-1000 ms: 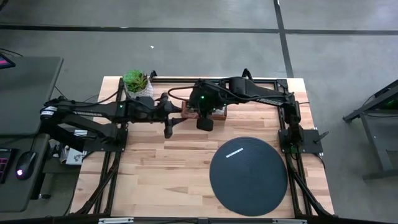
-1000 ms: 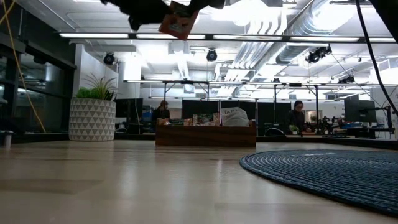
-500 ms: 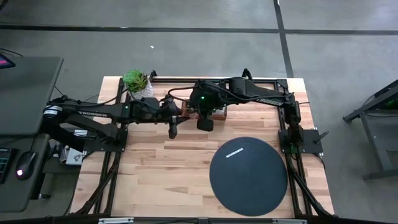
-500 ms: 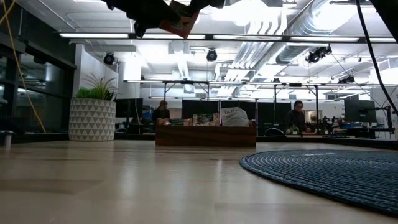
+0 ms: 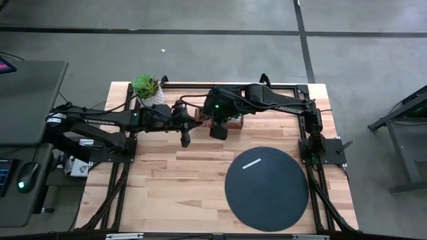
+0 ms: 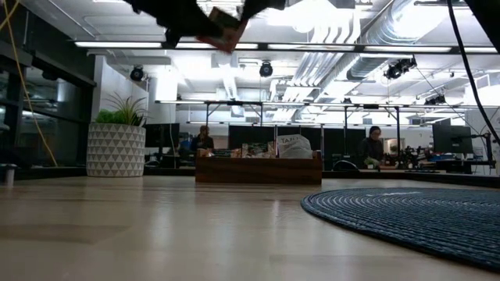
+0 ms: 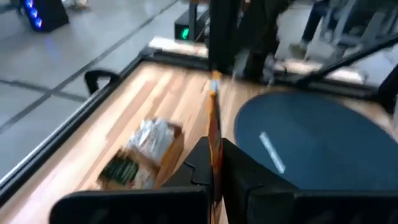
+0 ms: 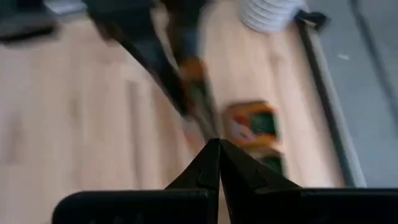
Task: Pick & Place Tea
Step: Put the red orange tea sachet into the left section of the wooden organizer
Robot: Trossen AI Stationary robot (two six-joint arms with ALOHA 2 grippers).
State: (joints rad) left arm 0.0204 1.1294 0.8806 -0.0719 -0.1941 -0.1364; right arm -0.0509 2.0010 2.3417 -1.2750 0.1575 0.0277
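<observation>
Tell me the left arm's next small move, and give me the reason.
Probably hold the orange sachet nearly still above the wooden tray. The left gripper is shut on the sachet's edge, held high above the table.

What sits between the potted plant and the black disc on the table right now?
In the high view, both tools meet there: the left tool, shut on an orange tea sachet, and the right tool, above the wooden tray. Below them toward the black disc is bare table.

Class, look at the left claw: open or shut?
Shut: in the left wrist view the left claw pinches an orange sachet edge-on between its fingers.
</observation>
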